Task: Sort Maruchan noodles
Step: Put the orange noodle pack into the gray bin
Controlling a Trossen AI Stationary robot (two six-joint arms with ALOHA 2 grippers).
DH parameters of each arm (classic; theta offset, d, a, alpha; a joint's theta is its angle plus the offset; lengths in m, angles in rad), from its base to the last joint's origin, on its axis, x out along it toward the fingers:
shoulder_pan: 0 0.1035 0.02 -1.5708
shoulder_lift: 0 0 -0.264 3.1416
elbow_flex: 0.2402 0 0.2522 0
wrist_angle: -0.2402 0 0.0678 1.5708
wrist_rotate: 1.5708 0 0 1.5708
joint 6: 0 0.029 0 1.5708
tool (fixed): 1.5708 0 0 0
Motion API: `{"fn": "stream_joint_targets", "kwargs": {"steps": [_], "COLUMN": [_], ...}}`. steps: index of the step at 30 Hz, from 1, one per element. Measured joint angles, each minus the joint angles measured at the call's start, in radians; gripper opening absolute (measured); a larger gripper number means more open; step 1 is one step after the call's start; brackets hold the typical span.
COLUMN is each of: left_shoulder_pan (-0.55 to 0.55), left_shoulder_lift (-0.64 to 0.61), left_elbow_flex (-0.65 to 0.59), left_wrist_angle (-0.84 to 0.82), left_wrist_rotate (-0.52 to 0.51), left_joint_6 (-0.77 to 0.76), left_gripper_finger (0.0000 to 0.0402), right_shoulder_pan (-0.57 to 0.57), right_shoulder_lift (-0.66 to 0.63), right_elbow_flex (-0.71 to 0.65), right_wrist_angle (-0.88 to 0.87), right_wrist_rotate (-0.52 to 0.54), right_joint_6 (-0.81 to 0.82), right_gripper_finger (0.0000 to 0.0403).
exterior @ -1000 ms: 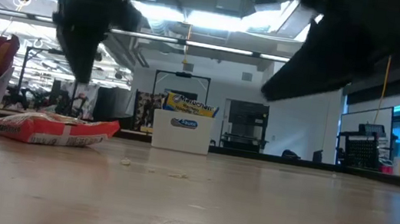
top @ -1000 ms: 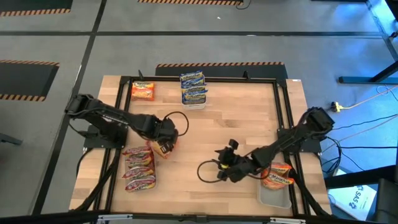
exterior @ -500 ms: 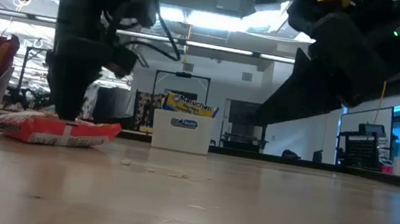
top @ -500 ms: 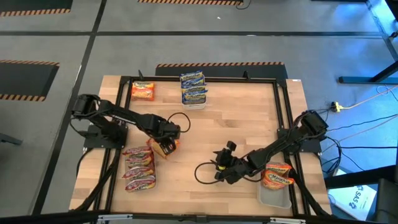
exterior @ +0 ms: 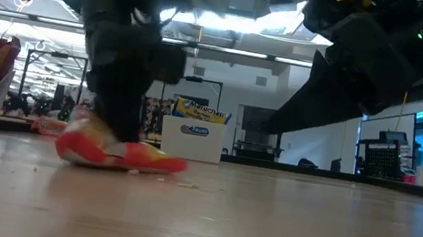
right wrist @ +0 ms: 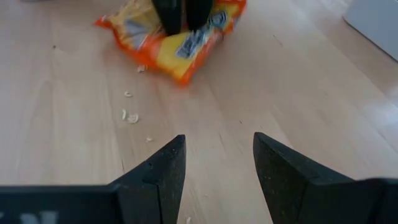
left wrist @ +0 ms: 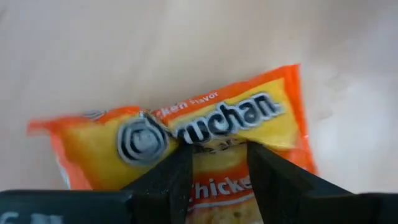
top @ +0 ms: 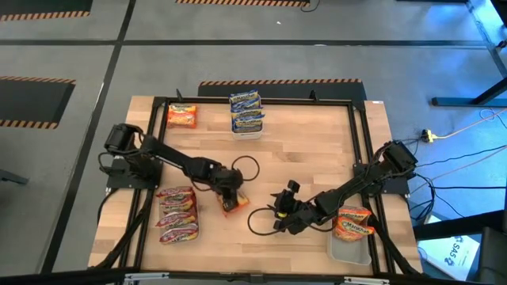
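Note:
An orange Maruchan noodle packet (top: 234, 206) sits at mid-table, and my left gripper (top: 228, 192) is shut on it from above. My right gripper (top: 279, 218) stands open a little to the packet's right, low over the wood, with nothing between its fingers (right wrist: 155, 177). Four red packets (top: 177, 214) lie in a row near the left edge. Another orange packet (top: 182, 116) lies at the far left. Blue packets stand in a white tub (top: 247, 112) at the far middle. Two further orange packets lie in a clear tub (top: 348, 249) at the near right. My left gripper pinches the orange packet across its printed face, about mid-length (left wrist: 214, 146), between its two fingers (left wrist: 165, 180). The fingers slant steeply down from the table's left. The wrapper bunches up between them. The packet sits tilted, with its lower edge (exterior: 119, 164) on the wood.
Small noodle crumbs (right wrist: 129, 115) lie on the wood between my two grippers. A dark frame rail (top: 360, 142) runs around the tabletop. Bare wood (top: 309, 150) stretches from the middle to the far right.
My left gripper has carried the orange packet from beside the red row toward the table's right and near edge. It has sunk and tipped more steeply downward. The packet, lying on the wood a second ago, now touches the wood at mid-table.

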Motion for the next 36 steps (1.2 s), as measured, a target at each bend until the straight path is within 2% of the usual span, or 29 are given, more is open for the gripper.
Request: {"fn": "stream_joint_targets", "kwargs": {"steps": [3,8,13,17,20,23,26,29,32,36], "left_shoulder_pan": [-0.026,-0.051,-0.077,-0.106,-0.124,-0.146,-0.181,-0.228,-0.268,-0.294], "left_shoulder_lift": [0.006,0.113,0.202,0.204,0.162,0.097,0.031,0.000,-0.004,0.005], "left_elbow_flex": [0.004,0.018,0.118,0.217,0.275,0.302,0.303,0.288,0.236,0.145], "left_wrist_angle": [0.127,0.373,0.394,0.391,0.282,0.109,-0.102,-0.244,-0.236,-0.118], "left_wrist_rotate": [-0.001,0.031,0.040,0.040,0.038,-0.009,-0.141,-0.295,-0.374,-0.389], "left_joint_6": [0.029,0.034,0.093,0.195,0.243,0.258,0.250,0.205,0.167,0.148], "left_gripper_finger": [0.0144,0.0144,0.0144,0.0144,0.0144,0.0144,0.0144,0.0144,0.0144,0.0144], "right_shoulder_pan": [0.000,0.000,0.000,0.000,0.000,-0.001,-0.019,-0.047,-0.078,-0.140], "right_shoulder_lift": [0.000,-0.013,-0.066,-0.107,-0.132,-0.135,-0.135,-0.135,-0.135,-0.132], "right_elbow_flex": [0.000,0.000,0.002,0.003,0.003,0.003,0.003,0.001,0.001,0.001], "right_wrist_angle": [0.000,-0.007,-0.019,-0.040,-0.051,-0.049,-0.050,-0.053,-0.050,-0.061], "right_wrist_rotate": [-0.001,-0.037,-0.046,-0.044,-0.065,-0.108,-0.178,-0.238,-0.281,-0.397], "right_joint_6": [0.000,-0.005,-0.026,-0.026,-0.018,0.012,0.062,0.119,0.155,0.192], "right_gripper_finger": [0.0172,0.0172,0.0172,0.0172,0.0172,0.0172,0.0172,0.0178,0.0205,0.0258]}}
